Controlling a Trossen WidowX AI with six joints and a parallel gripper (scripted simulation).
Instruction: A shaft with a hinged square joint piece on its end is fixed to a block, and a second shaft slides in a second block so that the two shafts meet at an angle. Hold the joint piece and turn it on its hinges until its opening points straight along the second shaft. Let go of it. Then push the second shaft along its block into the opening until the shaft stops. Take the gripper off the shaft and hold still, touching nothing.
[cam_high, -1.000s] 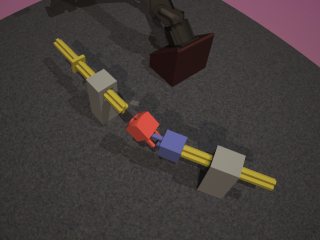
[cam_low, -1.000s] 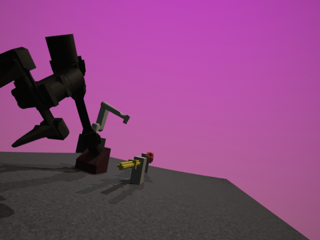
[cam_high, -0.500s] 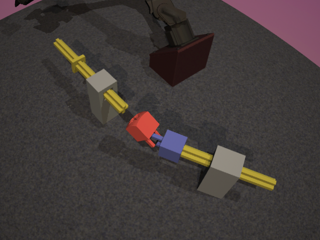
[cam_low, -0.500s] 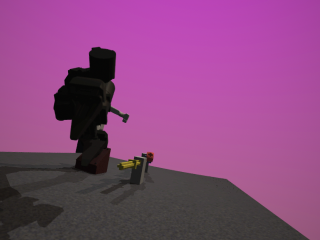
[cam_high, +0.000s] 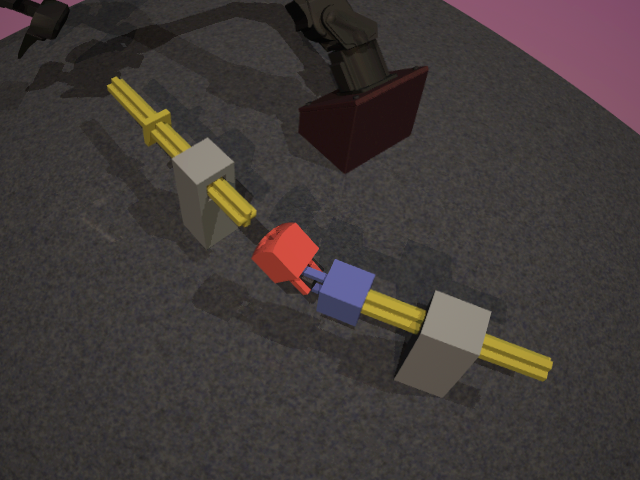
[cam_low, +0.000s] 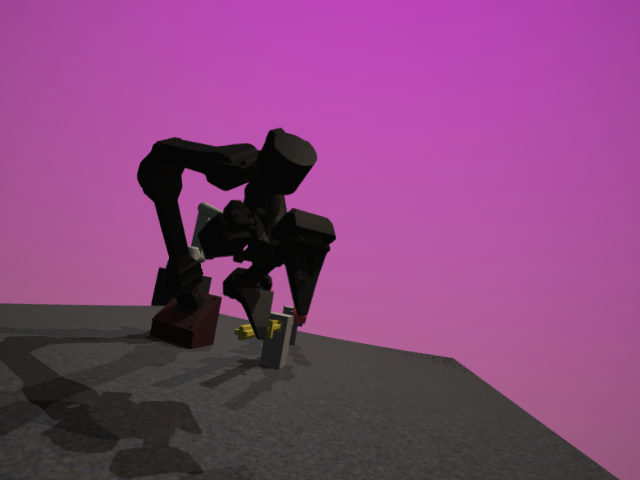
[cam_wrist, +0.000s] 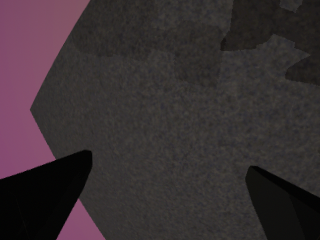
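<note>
The red joint piece (cam_high: 290, 250) (cam_low: 298, 316) is hinged to a blue piece (cam_high: 345, 289) on the first yellow shaft (cam_high: 393, 310), which is fixed in a grey block (cam_high: 455, 322). Its notched face is toward the second yellow shaft (cam_high: 131, 103) (cam_low: 244, 331), with a gap between; exact alignment is hard to judge. That shaft has a square collar (cam_high: 157, 124) and passes through another grey block (cam_high: 204, 161) (cam_low: 275, 348). My gripper (cam_low: 280, 329) (cam_wrist: 171, 166) is open and empty. It is on the collar side of that block; one fingertip shows at top left in the top view.
The dark red arm base (cam_high: 356, 126) (cam_low: 183, 324) stands beside the row of blocks and shafts. A light grey arm (cam_low: 204, 211) shows partly behind my black arm in the exterior view. The wrist view shows the grey floor (cam_wrist: 170, 115) and its edge.
</note>
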